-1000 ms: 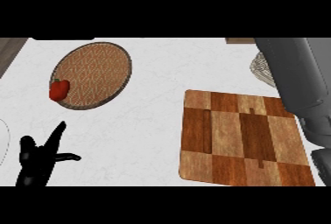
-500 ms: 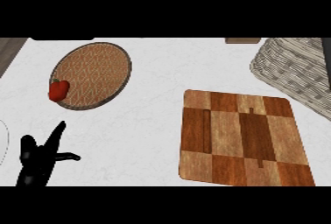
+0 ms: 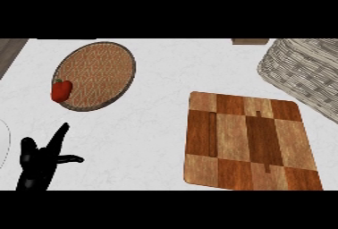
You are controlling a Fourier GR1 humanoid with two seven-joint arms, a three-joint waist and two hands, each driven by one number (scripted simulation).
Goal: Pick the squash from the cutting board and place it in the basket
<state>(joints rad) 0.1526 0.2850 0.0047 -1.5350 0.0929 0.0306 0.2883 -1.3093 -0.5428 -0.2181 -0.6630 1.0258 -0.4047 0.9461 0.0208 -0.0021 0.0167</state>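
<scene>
- Now our left hand point(image 3: 38, 166) rests at the lower left, fingers spread, holding nothing.
- We see no squash on the cutting board point(image 3: 249, 141); the wicker basket point(image 3: 305, 71) sits beside it.
- Our right hand is out of view.

Counter point(image 3: 165, 120): white, faint grey marbling. Cutting board point(image 3: 251, 141): patchwork of light and dark brown wood blocks. Basket point(image 3: 303, 74): pale grey weave. Round mat point(image 3: 95, 75): brown zigzag weave, dark rim. Pepper point(image 3: 61, 90): red. Left hand point(image 3: 40, 165): black.
</scene>
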